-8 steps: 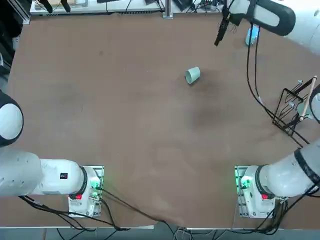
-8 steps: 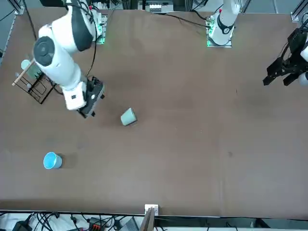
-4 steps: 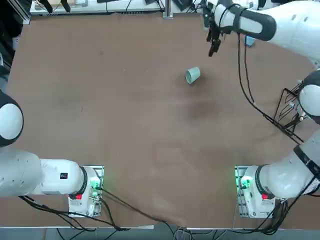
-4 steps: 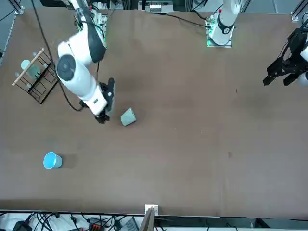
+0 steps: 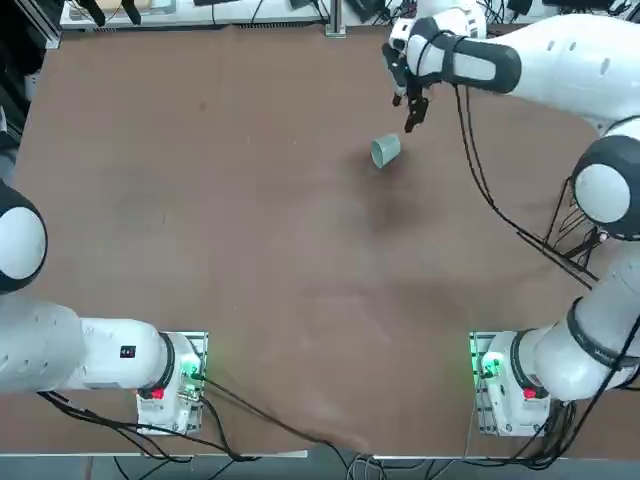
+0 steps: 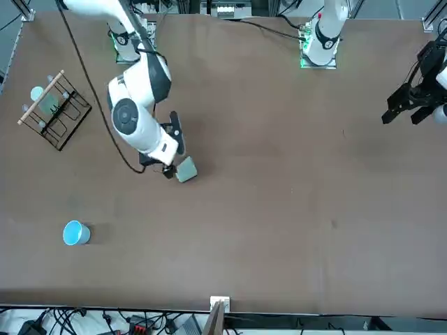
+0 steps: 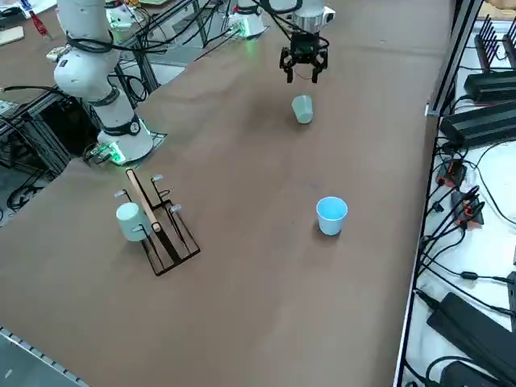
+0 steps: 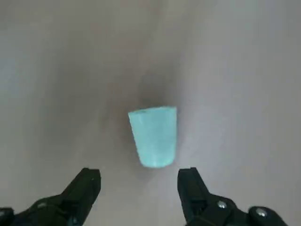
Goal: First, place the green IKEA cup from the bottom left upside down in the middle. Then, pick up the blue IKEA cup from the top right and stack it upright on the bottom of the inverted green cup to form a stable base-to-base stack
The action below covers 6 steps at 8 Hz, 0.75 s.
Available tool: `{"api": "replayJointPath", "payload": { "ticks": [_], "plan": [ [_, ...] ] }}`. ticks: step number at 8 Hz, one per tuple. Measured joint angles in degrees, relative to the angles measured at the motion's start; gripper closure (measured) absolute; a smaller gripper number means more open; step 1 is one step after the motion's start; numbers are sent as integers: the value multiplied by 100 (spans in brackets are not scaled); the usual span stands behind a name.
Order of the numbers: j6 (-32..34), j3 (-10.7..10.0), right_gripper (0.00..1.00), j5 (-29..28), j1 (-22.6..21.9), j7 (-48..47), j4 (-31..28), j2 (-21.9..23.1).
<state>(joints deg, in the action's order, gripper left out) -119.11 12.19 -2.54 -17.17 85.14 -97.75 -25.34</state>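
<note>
Green IKEA cup (image 5: 385, 150), a small pale sage-green tapered plastic tumbler, is seen lying on its side on the brown counter (image 5: 250, 230), in the far middle part of the surface. It is touched by nothing. Just beside it, on its far side, the right claw (image 5: 410, 108) is held above the counter, pointed downward, with its black fingers (image 8: 84, 188) spread wide and nothing between them; in the wrist view the cup (image 8: 153, 135) is framed just ahead of the open gap. The blue IKEA cup (image 6: 75, 232), a small light sky-blue plastic tumbler, is stood upright well apart, near the far right corner. A black wire rack (image 7: 157, 230) with a wooden bar and a pale cup hung on it is placed at the right edge.
</note>
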Motion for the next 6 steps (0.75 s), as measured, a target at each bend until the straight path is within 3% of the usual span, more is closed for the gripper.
{"api": "replayJointPath", "payload": {
  "ticks": [3,6],
  "plan": [
    [-16,-17,0,5,-63,393,433,-741],
    [-220,-132,0,46,-203,414,641,-1098]
  ]
}}
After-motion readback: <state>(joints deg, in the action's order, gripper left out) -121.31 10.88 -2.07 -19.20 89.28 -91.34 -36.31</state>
